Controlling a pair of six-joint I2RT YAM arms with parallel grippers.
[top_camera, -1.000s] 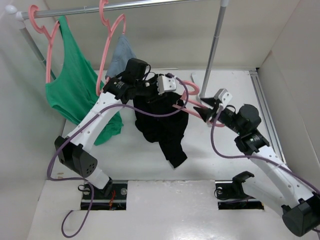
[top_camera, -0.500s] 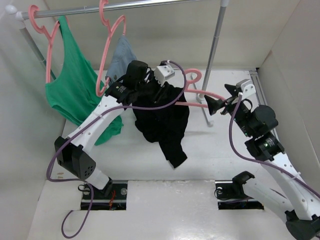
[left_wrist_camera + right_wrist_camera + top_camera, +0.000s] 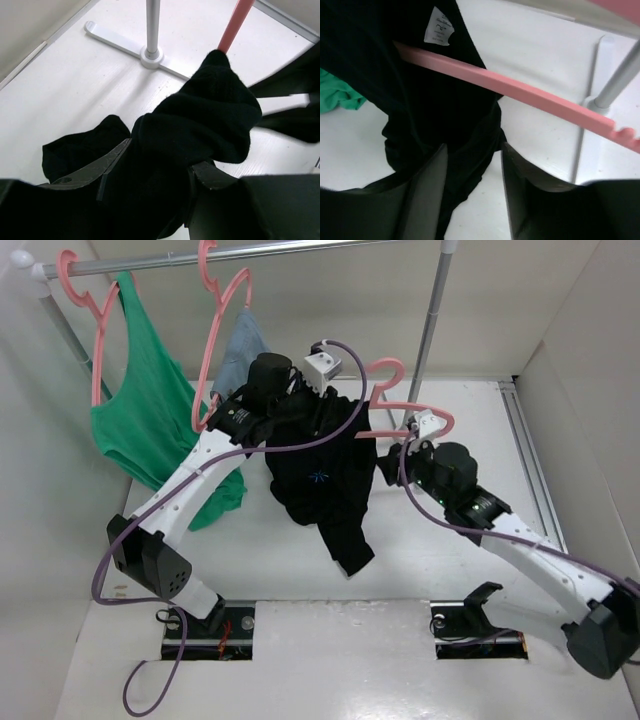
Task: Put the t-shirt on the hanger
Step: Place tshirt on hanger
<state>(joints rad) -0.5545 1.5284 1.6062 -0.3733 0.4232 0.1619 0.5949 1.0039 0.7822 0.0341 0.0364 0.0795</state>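
The white table [image 3: 300, 570] bears the rack foot [image 3: 125, 42]; the t-shirt [image 3: 330, 490] trails its lower end onto it.

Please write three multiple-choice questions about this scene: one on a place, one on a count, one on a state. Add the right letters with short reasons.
1. Where is the green tank top?
A) hanging from the rail
B) in a basket
C) in a box

2. How many pink hangers does the top view show?
A) one
B) two
C) three

3. What is the state of the left claw?
A) open, holding nothing
B) shut on the t-shirt
C) gripping the rail

Answers:
1 A: it hangs from the rail on a pink hanger.
2 C: the green top's hanger, the grey-blue garment's hanger and the hanger at the t-shirt.
3 B: black cloth is bunched between its fingers.
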